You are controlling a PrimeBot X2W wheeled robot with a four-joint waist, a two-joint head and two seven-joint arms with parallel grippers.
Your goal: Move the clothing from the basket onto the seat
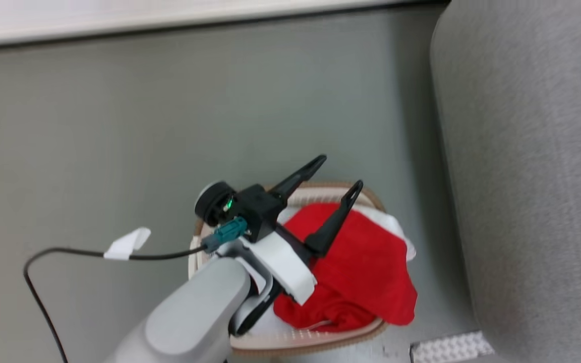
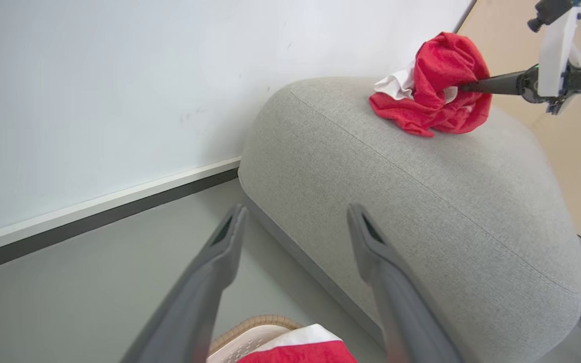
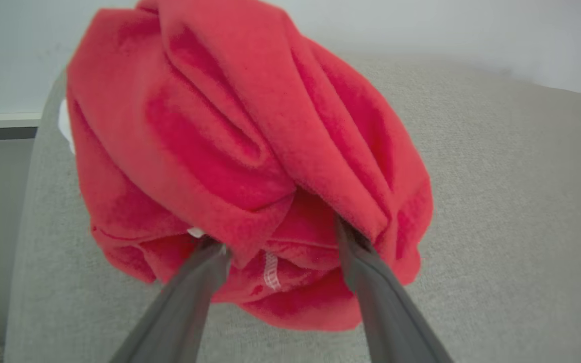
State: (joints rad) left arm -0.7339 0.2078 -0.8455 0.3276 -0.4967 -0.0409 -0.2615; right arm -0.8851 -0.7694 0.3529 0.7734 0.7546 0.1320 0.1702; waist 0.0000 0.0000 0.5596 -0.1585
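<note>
Left gripper [image 1: 339, 174], jaws open, hovered over a red garment [image 1: 366, 262] in the basket [image 1: 310, 346]. Right gripper [image 3: 278, 239], jaws spread, had its tips buried in a second garment [image 3: 220, 126] on the seat [image 3: 497, 201].

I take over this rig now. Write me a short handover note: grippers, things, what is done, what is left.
Left gripper: open, above the cream-white perforated plastic basket.
Right gripper: open, tips in the folds of a bright red fabric garment on the light grey upholstered sofa.
Done: that garment is on the sofa.
To do: a second red garment with white trim lies in the basket.
</note>
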